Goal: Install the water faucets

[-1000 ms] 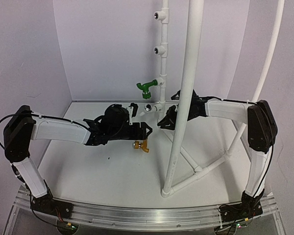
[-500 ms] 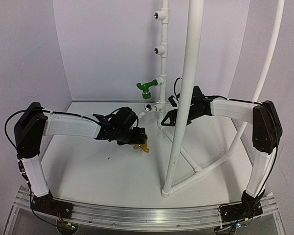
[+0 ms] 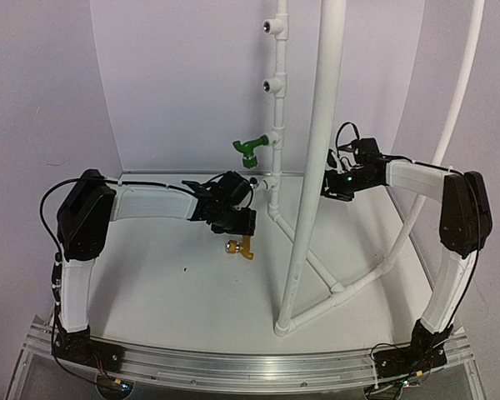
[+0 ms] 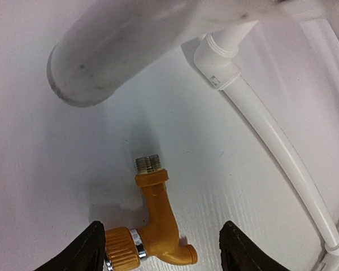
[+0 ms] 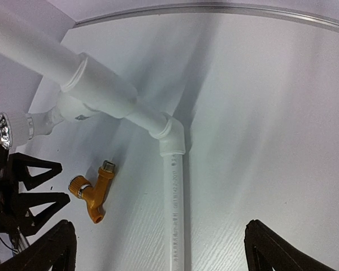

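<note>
A brass-gold water faucet (image 3: 240, 247) lies flat on the white table, threaded end toward the back. In the left wrist view it (image 4: 157, 223) sits between the jaws of my left gripper (image 4: 165, 255), which hangs open just above it; the left finger (image 4: 90, 248) is close to the knob. My left gripper (image 3: 237, 225) is over it from behind. The green water faucet (image 3: 248, 148) sticks out of a tee on the upright pipe. My right gripper (image 3: 333, 183) stands wide open and empty to the right of the pipes. In the right wrist view the right gripper (image 5: 161, 248) looks down on a white floor pipe and bare table, with the gold faucet (image 5: 94, 195) off to the left.
A thin upright pipe (image 3: 277, 100) carries two open tees above the green faucet, and a low fitting with a metal-ringed opening (image 3: 253, 182). A thick white pipe (image 3: 312, 167) rises in front. Floor pipes (image 3: 317, 267) run to the right, and a curved pipe (image 3: 450, 125) stands at far right.
My right gripper has pulled back to the right, away from the low fitting, and opened wide. My left gripper swung over the gold faucet and narrowed a little. The faucet has not moved.
</note>
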